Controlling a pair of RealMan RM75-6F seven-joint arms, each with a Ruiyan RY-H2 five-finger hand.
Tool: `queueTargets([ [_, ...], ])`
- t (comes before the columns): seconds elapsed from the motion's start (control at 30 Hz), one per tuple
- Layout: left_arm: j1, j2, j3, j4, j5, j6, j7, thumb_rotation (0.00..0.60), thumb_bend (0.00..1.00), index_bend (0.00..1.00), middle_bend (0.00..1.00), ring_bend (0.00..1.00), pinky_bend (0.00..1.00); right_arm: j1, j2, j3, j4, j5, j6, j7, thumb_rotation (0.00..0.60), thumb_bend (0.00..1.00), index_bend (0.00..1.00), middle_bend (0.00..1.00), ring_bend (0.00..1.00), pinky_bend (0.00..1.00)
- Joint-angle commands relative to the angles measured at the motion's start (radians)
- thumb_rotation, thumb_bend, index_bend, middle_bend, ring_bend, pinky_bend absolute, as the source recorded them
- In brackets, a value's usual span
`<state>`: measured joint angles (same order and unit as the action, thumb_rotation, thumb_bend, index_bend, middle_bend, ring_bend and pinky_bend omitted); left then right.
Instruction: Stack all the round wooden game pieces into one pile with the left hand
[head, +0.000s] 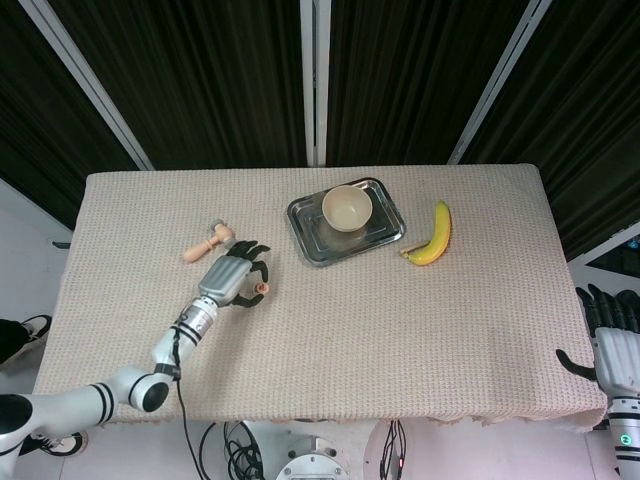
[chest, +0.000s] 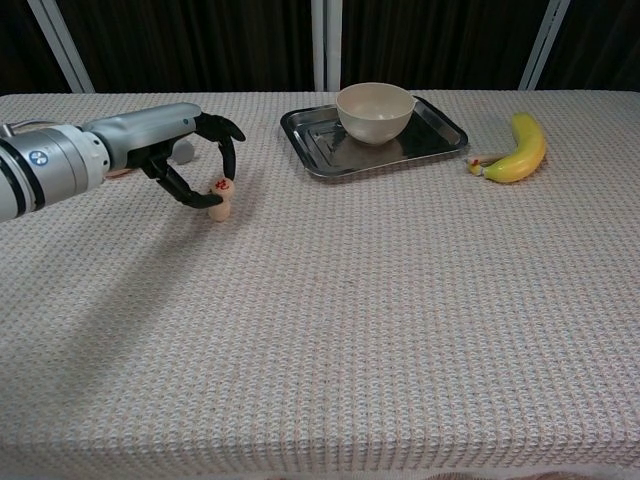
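Dark curtains hang behind the tabletop, which wears a woven beige cloth. Your left hand reaches out over its left half, thumb and a finger pinching a round wooden game piece with a red mark on top. That piece sits directly on a second round piece resting on the cloth under your fingertips; from the head view they read as one small pile. Just behind your hand lies a small wooden mallet. Further to its right stand a metal tray holding a cream bowl, then a banana. Your right hand hangs off the tabletop's right edge, fingers spread, holding nothing.
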<state>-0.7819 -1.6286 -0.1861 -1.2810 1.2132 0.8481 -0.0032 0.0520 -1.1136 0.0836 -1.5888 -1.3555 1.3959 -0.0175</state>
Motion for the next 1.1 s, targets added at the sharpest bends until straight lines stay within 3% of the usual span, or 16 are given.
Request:
queueTargets([
  [0.03,0.002,0.003,0.001,0.001,0.001,0.001,-0.004,0.6,0.28,0.49,0.11,0.0,0.0,0.0,-0.002,-0.002,0.003,0.001,-0.002,-0.002,0.6,0.14,0.0,0.0,0.0,0.0],
  [1.1,0.012,0.014,0.007,0.005,0.005,-0.002,-0.043,0.6,0.28,0.44,0.1,0.0,0.0,0.001,-0.007,-0.006,0.002,0.005,-0.008,-0.017,0.6,0.14,0.0,0.0,0.0,0.0],
])
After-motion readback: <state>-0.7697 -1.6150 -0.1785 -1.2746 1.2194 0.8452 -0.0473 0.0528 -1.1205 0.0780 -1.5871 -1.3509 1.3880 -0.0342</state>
